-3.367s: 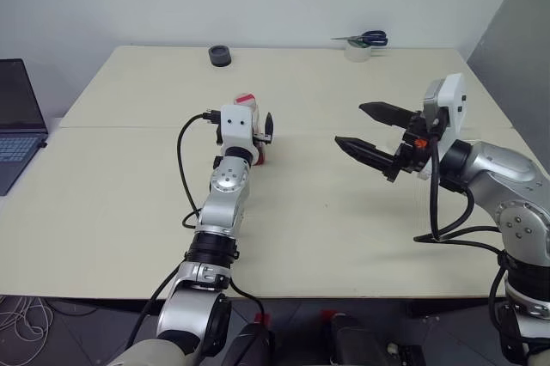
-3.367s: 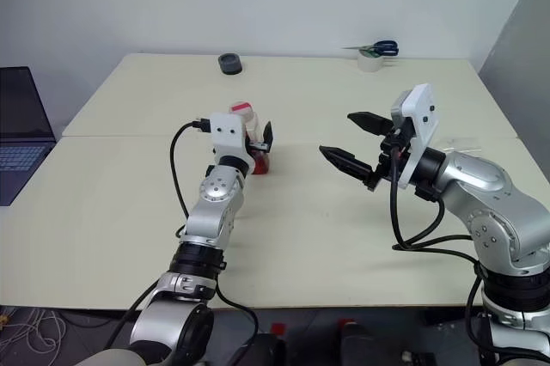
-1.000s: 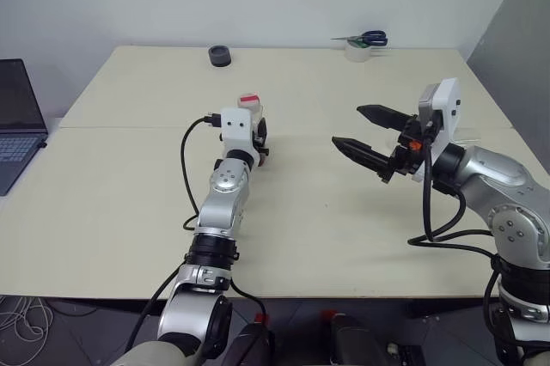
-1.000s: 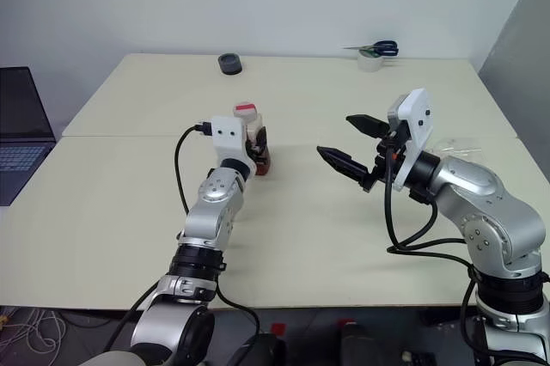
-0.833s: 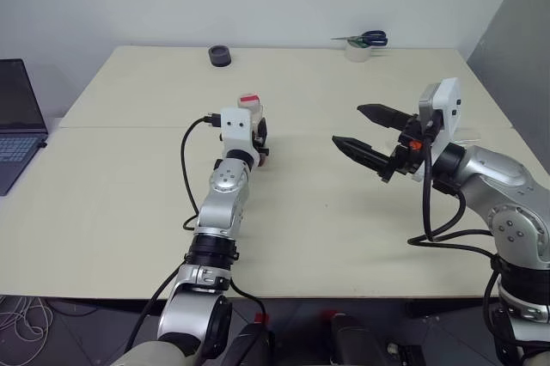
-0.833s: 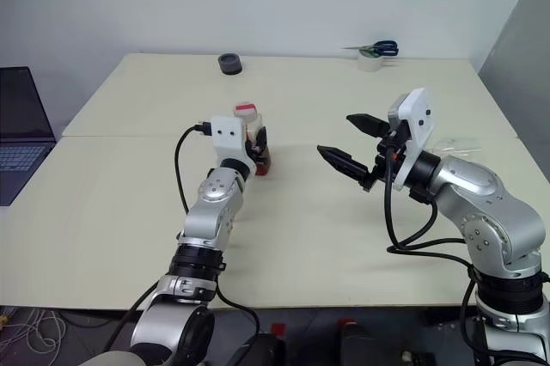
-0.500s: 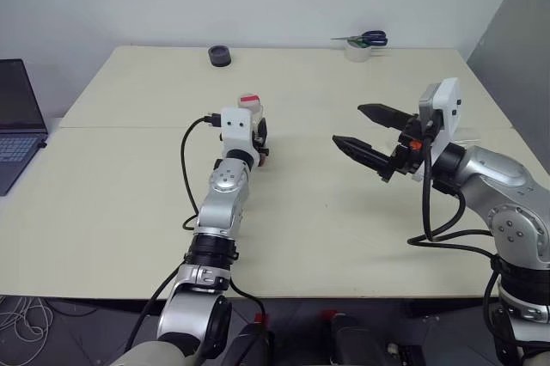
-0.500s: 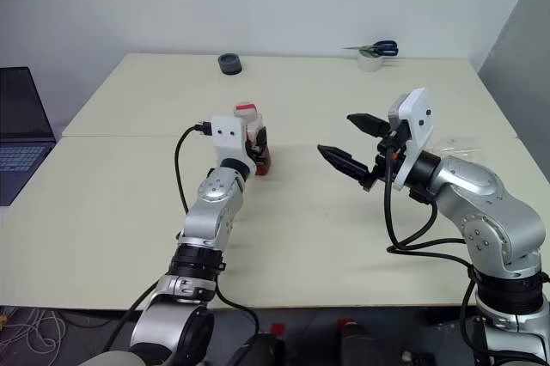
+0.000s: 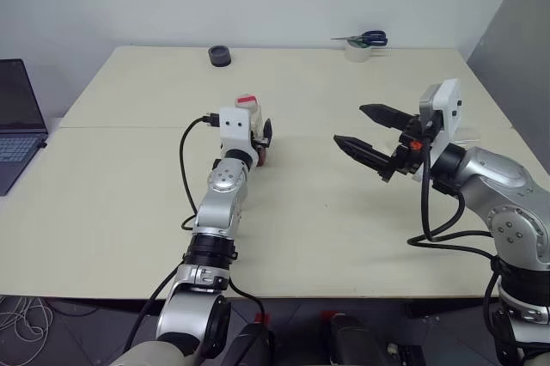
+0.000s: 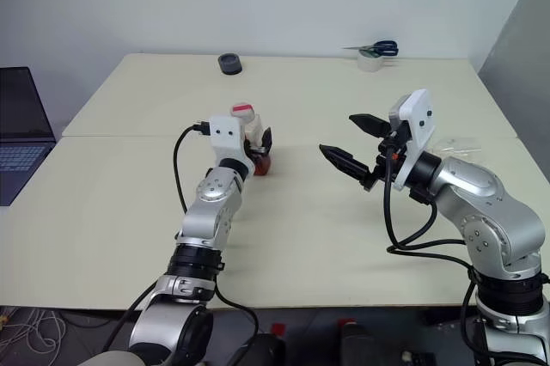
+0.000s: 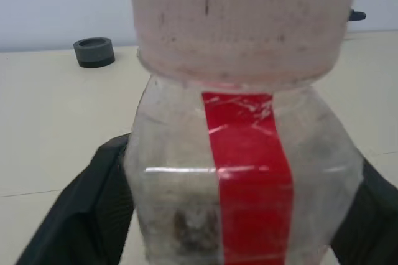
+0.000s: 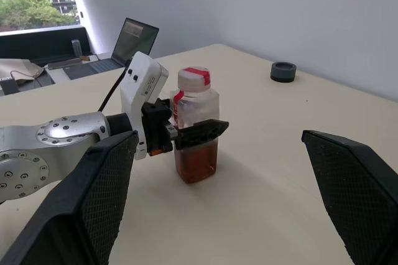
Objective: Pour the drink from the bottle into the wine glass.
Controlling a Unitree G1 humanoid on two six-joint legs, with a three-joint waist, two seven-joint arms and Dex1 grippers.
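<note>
Clear plastic with a red label strip marks the bottle point(image 12: 196, 127), which stands upright on the pale worktop point(image 9: 344, 237) and holds a small amount of reddish-amber drink point(image 12: 196, 160) at its base; a pale cap with a red mark sits on top. The left gripper point(image 12: 198, 132) is level with the bottle's middle, its black fingers spread to either side of the body with the jaws set wide; I judge it has no firm hold at present. The right gripper point(image 9: 369, 136) hangs above the worktop well apart from the bottle, jaws wide open and empty. Behind that arm something clear lies on the worktop, too faint to identify as the wine glass. A dark ring point(image 9: 220, 56), a tape roll point(image 9: 357, 51) and scissors point(image 9: 369, 38) sit along the far edge, and a laptop point(image 9: 17, 121) is off to the left. The step in hand appears to be securing the bottle. To do it well, close squarely on the flat sides at mid-height, firmly enough to prevent slipping but not to crush the soft plastic, and keep it upright. The cap looks to be on and would need removing before any pour.
</note>
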